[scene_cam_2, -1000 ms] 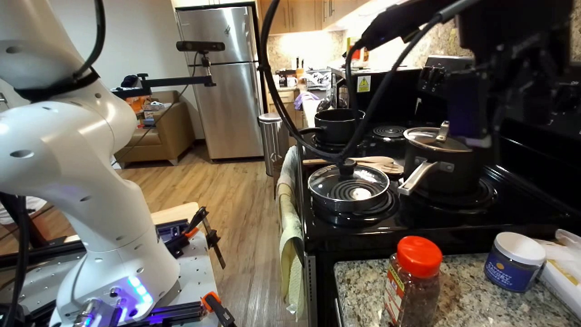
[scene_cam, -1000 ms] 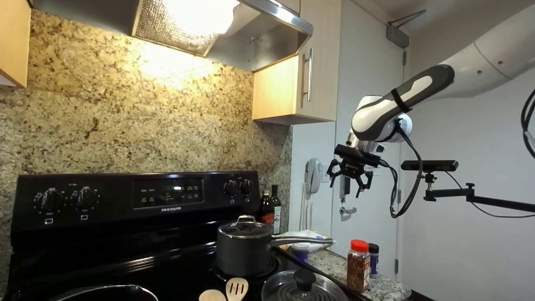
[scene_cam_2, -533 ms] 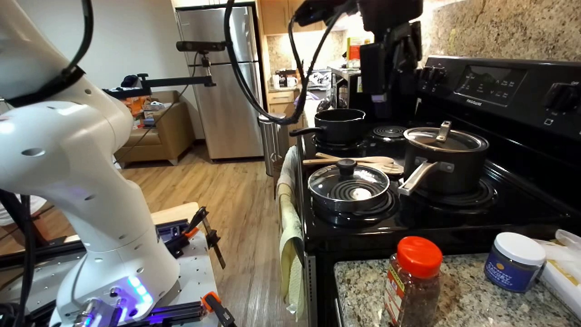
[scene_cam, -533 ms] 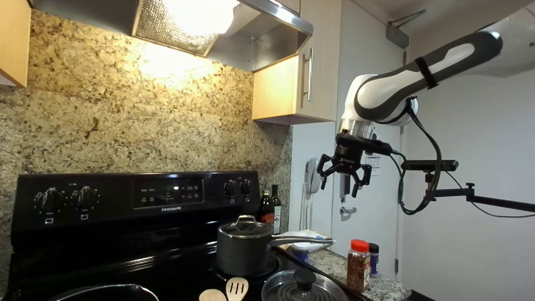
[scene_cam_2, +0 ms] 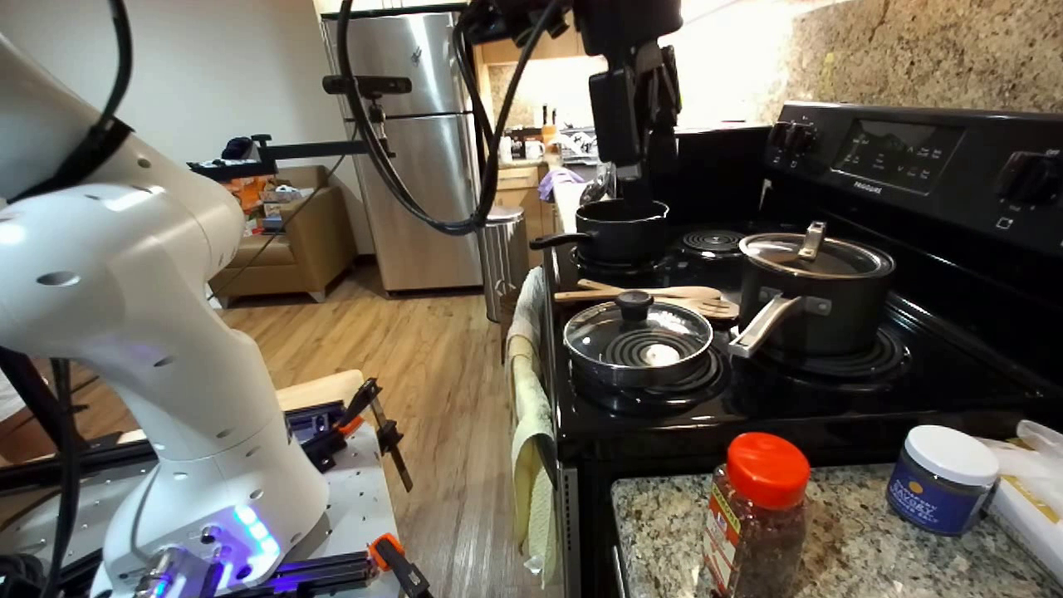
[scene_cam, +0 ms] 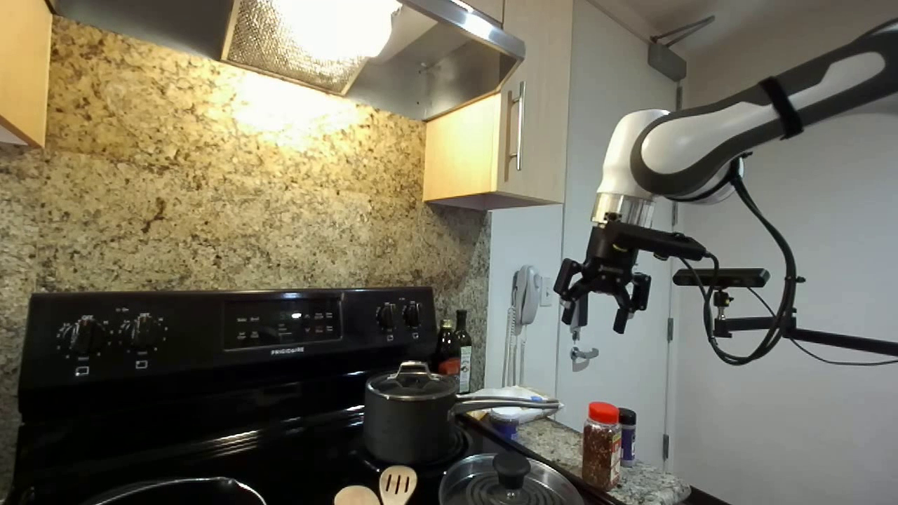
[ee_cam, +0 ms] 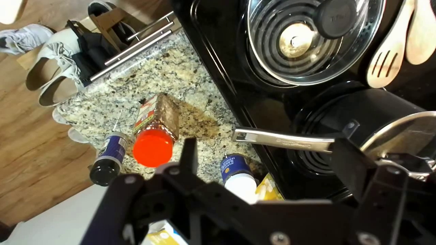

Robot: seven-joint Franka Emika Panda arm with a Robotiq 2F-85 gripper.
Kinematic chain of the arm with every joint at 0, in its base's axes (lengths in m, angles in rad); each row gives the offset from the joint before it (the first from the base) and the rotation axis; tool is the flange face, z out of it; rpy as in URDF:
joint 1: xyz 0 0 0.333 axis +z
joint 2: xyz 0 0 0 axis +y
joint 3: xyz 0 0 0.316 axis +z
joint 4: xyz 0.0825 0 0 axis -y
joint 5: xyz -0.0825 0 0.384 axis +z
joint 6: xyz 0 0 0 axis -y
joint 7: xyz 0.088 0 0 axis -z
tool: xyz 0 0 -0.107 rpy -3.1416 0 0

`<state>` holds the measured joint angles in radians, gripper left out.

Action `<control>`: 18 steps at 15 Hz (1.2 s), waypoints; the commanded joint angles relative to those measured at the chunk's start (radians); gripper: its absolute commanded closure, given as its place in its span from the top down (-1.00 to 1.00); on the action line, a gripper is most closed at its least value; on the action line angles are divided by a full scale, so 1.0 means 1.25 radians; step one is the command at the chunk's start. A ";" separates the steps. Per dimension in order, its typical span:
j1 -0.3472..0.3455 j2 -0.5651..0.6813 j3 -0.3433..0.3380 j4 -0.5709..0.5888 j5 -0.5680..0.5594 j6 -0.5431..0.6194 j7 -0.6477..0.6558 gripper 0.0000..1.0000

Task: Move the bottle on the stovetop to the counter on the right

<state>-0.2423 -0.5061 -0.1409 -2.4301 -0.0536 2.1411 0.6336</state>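
Note:
A slim bottle [scene_cam: 628, 436] with a black cap and blue-purple label stands on the speckled pale counter [scene_cam: 551, 442], beside the red-lidded jar. It also shows in the wrist view [ee_cam: 112, 152], at the left. In an exterior view [scene_cam_2: 847, 540] the counter shows, but the slim bottle does not. The black stovetop [scene_cam_2: 797, 407] bears pots and a lidded pan; I see no bottle on it. My gripper [scene_cam: 593, 321] is open and empty, high above the range and counter. It also shows open in the wrist view [ee_cam: 264, 142].
The red-lidded jar [scene_cam_2: 757, 515] and a white-lidded blue jar [scene_cam_2: 942, 480] stand on the counter. A lidded steel-handled pot [scene_cam_2: 818, 307], a lidded pan [scene_cam_2: 639, 345], wooden spoons [scene_cam_2: 689, 301] and an open pot [scene_cam_2: 619, 237] are on the range. A hood [scene_cam: 449, 70] overhangs it.
My gripper has moved away from the camera and to the left in an exterior view, showing the range panel. It hangs more upright now. It stays open; the objects have not moved.

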 commanded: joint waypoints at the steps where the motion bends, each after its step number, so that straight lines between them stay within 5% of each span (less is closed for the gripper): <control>1: -0.023 0.000 0.019 0.001 0.012 -0.001 -0.010 1.00; 14: 0.030 0.121 0.007 0.227 -0.046 -0.202 -0.373 1.00; 15: 0.019 0.076 0.012 0.178 -0.032 -0.161 -0.314 1.00; 18: 0.026 0.109 0.009 0.205 -0.033 -0.175 -0.348 1.00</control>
<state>-0.2132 -0.3702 -0.1258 -2.1764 -0.0938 1.9248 0.1979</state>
